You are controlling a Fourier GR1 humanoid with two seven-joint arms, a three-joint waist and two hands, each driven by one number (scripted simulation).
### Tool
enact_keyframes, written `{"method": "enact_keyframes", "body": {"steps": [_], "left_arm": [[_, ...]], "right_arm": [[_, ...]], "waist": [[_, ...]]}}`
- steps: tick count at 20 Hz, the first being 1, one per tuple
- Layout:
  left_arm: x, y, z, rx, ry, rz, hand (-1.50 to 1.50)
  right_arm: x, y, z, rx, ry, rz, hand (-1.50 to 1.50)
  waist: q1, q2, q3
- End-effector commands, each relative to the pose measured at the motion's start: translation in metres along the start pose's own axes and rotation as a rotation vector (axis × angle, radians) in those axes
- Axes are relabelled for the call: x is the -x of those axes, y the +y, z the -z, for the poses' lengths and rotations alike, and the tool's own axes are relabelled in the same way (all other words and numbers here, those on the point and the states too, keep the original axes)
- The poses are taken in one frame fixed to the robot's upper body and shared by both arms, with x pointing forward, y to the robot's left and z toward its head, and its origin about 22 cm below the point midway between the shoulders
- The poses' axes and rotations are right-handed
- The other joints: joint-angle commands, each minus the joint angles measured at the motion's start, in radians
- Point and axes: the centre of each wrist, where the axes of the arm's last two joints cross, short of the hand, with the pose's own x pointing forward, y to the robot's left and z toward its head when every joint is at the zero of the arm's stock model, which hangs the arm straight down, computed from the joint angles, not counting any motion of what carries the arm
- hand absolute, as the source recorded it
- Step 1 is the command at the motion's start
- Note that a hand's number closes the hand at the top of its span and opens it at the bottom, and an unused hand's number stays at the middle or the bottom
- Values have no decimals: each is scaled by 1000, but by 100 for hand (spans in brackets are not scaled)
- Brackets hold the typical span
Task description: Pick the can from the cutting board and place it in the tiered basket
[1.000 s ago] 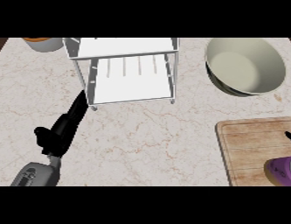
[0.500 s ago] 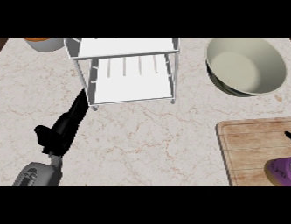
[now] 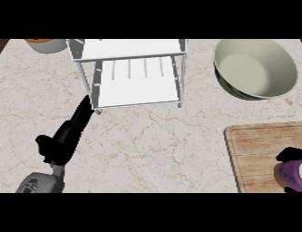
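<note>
While the right robot hand [image 3: 300,156] sits at the lower right corner with its black fingers curled over the top and side of the can [image 3: 290,176], the grasp appears closed on it, though most of the hand is cut off by the edge and the full wrap cannot be confirmed. The can, purple with a pale end, lies on the board [image 3: 260,145], near its lower right part, not lifted so far as can be told. Compared with a second ago, the fingers have moved from a straight pose just above the can to a curl against it; judged from this, the pick is at the closing stage and the carry to the basket [image 3: 129,68] is not yet begun. The left robot hand [image 3: 66,138] rests on the table [image 3: 180,131] at lower left, fingers straight and pointing toward the basket's near corner, holding nothing. The basket stands well apart from the can, at the upper middle. A bowl [image 3: 257,68] stands beyond the board. An orange-topped container [image 3: 45,44] at upper left is cut off and cannot be identified.
</note>
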Motion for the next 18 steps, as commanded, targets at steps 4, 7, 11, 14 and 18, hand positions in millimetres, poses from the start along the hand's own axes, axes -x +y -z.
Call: {"method": "enact_keyframes", "body": {"steps": [4, 7, 11, 14, 18], "left_arm": [[-4, 5, 13, -7, -1, -6, 0], [-10, 9, -1, 7, 6, 9, 0], [-6, -2, 10, 6, -16, 12, 0], [-15, 3, 12, 49, -14, 10, 0], [-8, -20, 11, 52, -21, -4, 0]], "right_arm": [[4, 17, 0, 67, -86, 22, 150], [-15, 2, -12, 80, -96, 24, 150], [-6, -7, 10, 116, -121, 6, 150], [-8, -43, 80, 143, -119, -39, 150], [-6, -95, 112, 197, -179, -83, 150]], "waist": [[-4, 1, 1], [-2, 0, 1], [-1, 1, 1], [41, 10, 3], [45, 12, 2]]}}
